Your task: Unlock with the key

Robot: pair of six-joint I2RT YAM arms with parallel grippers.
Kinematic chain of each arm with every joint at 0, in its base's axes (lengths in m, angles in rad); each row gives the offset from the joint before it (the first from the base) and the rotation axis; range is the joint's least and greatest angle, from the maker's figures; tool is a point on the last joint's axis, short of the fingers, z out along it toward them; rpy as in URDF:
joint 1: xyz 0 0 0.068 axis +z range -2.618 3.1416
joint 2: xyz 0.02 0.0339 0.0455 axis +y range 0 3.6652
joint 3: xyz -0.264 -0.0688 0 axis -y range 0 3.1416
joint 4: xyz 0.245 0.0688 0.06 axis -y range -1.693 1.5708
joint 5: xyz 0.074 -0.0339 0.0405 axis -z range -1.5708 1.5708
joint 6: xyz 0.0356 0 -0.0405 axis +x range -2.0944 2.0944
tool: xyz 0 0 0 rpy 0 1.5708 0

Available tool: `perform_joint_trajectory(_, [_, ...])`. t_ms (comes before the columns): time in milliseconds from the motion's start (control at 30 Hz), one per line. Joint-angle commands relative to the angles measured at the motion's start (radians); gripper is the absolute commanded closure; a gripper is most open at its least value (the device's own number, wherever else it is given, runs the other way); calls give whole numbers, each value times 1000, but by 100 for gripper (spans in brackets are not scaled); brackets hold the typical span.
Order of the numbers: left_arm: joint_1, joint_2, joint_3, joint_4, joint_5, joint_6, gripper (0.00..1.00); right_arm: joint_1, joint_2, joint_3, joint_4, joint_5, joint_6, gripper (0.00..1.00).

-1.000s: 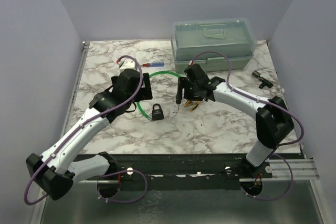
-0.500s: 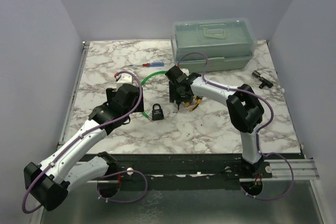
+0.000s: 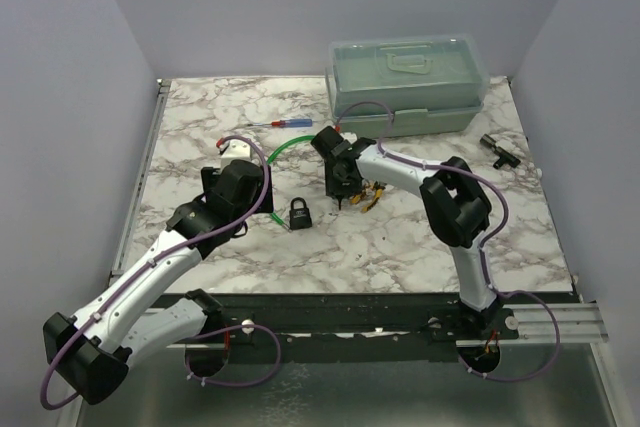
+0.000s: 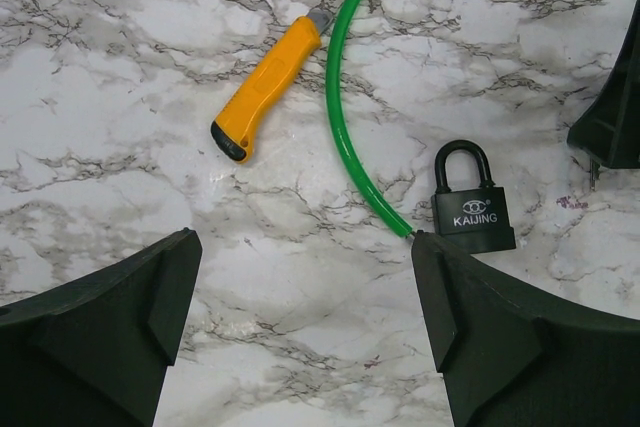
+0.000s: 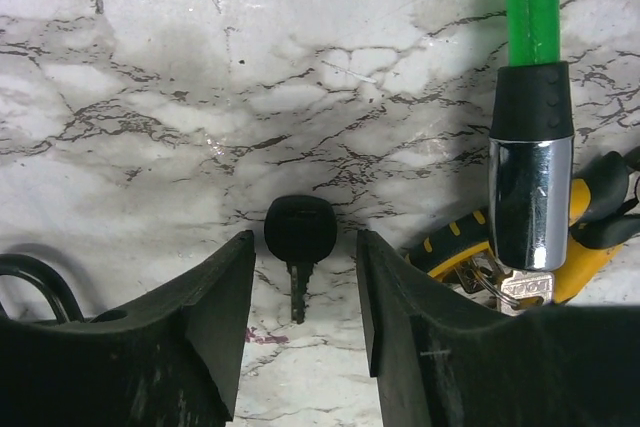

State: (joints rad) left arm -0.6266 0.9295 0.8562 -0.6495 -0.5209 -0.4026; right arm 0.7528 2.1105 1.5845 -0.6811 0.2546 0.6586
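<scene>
Key [image 5: 299, 230] lies flat on the marble counter [image 5: 140, 107], blade toward the wrist, squarely between the spread fingers of the right claw [image 3: 341, 190]. By my reading it is straddled so that closing takes the dark head. Crowding that claw's right-of-view finger: chrome cable-lock end [image 5: 530, 197], yellow-handled pliers [image 5: 585, 247]. Left claw [image 4: 303, 247], also spread and empty, hovers with the KAIJING padlock [image 4: 472, 212] just ahead of one fingertip, likely staged to steady it.

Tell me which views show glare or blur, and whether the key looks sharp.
Right wrist: the key is sharp; bright glare on the chrome cable end. Left wrist: the padlock lettering reads clearly. Top external: evenly lit, key too small to judge.
</scene>
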Motion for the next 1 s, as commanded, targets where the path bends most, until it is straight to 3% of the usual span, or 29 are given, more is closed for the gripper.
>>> perform_joint_trajectory(0, [1, -21, 7, 18, -7, 10, 7, 9, 50, 43, -54, 39, 8, 52])
perform_joint_trajectory(333, [2, -29, 6, 18, -4, 11, 7, 26, 114, 94, -113, 80, 10, 56])
perform_joint_trajectory(700, [2, -32, 4, 18, 0, 10, 7, 26, 96, 48, -72, 52, 9, 79])
perform_joint_trajectory(967, [2, -64, 2, 32, 62, 24, 7, 25, -10, 2, -15, 51, 31, 83])
